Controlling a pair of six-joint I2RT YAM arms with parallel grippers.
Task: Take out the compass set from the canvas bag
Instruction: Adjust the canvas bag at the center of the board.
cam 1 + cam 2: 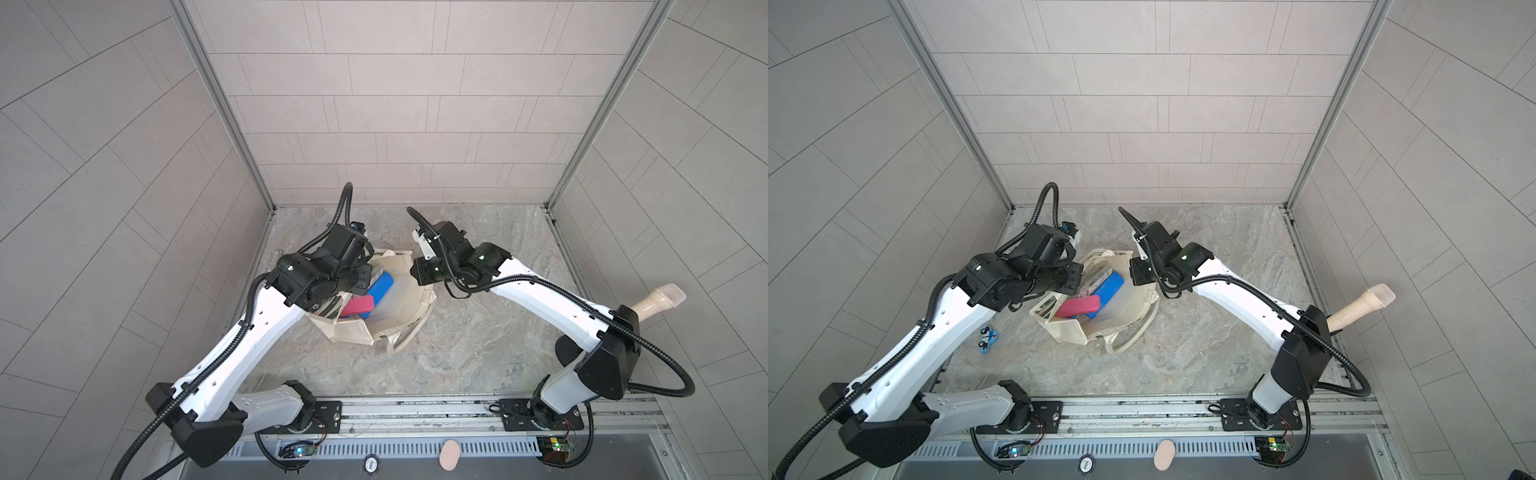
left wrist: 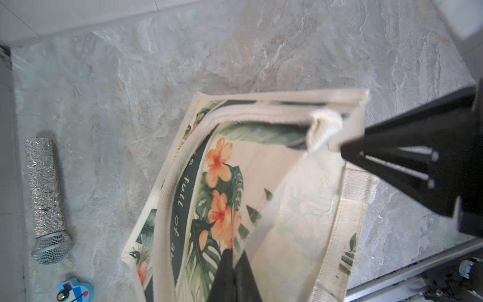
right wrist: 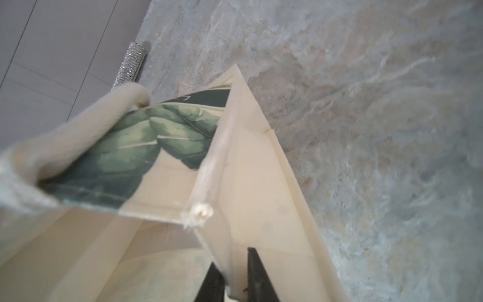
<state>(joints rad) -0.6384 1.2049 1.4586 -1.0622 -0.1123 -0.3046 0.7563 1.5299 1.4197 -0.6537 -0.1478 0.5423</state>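
Marble-look table. We see both arms bent in over the bag mid-table. Left claw pinched shut on its leaf-print rim; right claw straddles the opposite rim, grip unclear. Bag cream, mouth gaping, blue case and pink case inside.

Canvas bag mouth: cases inside
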